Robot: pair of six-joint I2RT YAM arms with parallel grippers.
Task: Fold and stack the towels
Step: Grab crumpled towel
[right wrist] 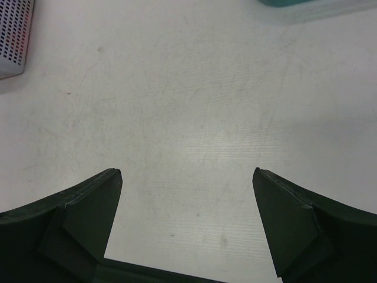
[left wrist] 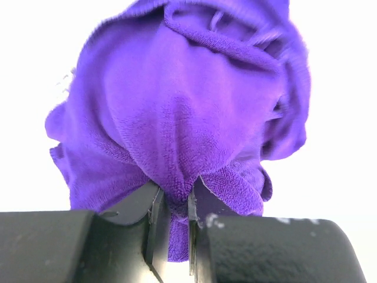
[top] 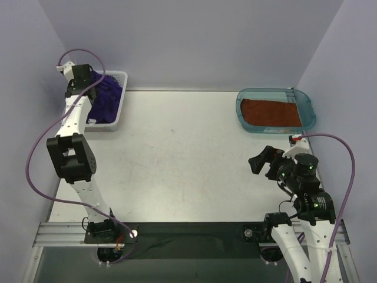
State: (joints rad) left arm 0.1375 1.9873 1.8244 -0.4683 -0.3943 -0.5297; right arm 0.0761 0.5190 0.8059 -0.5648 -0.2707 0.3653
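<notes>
Left wrist view shows our left gripper [left wrist: 175, 203] pinched on a bunched ridge of the purple towel [left wrist: 177, 106] in the basket [top: 120, 101], soft, light and floppy we judge, while our right gripper [right wrist: 187, 175] gapes empty.

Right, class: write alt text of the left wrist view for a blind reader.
The left gripper pinches a fold of a bunched purple towel between its two black fingers. The towel fills most of the frame against a washed-out white background.

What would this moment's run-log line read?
left gripper: shut on purple towel at white basket | right gripper: open over table | orange towel: flat in teal tray | stage: pickup
</notes>
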